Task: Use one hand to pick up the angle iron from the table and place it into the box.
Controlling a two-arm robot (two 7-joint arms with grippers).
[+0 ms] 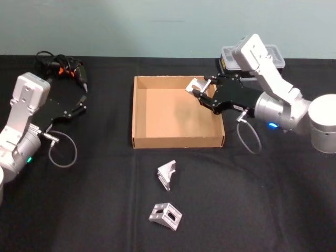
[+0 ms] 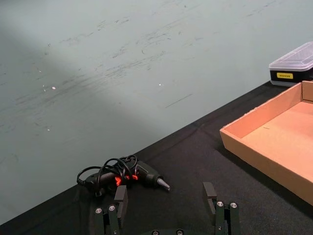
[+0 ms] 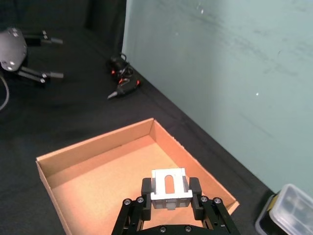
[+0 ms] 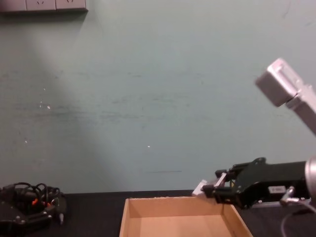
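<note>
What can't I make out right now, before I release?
- Head view: black case, partly behind the right arm.
- Right wrist view: sides of the held angle iron, hidden by the right pincer.
- Chest view: near part of the box, cut off by the bottom edge.

Right arm (image 1: 278, 100): is reaching in from the right side, bending at the wrist, with the silver casing rising above it.
Right tool (image 1: 202, 89): is pointing leftward and hanging in the air, its two black fingers pinching an angle iron (image 1: 196, 85) from both sides.
Left arm (image 1: 23, 110): is sitting off at the left side, forearm angling forward.
Left tool (image 1: 83, 95): is hovering low, its fingers standing wide apart.
</note>
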